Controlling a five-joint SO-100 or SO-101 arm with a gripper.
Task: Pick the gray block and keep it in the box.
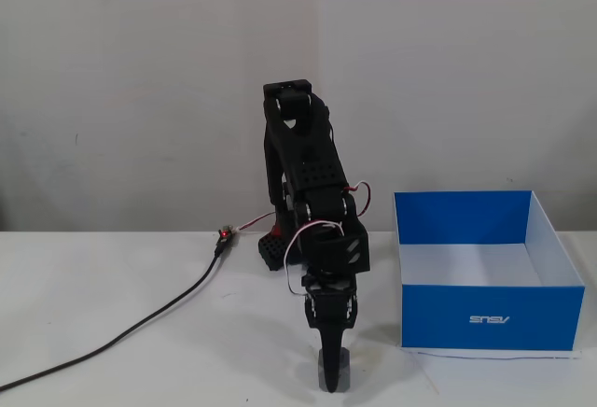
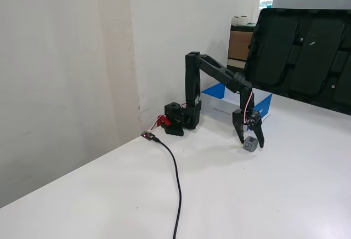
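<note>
With its fingers spread apart, the gripper (image 2: pixel 251 143) straddles the gray block (image 2: pixel 250 144), one finger on each side of it in a fixed view; in the other fixed view the gripper (image 1: pixel 333 370) hides most of the block (image 1: pixel 322 376). That block sits on the white worktop (image 2: pixel 219 195), just beside the blue box (image 1: pixel 488 317), outside it

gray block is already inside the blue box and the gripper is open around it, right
Not quite. The gray block is not inside the box; it sits on the white table in front of the arm, as both fixed views show. The gripper is open around it, one finger on each side.
</note>
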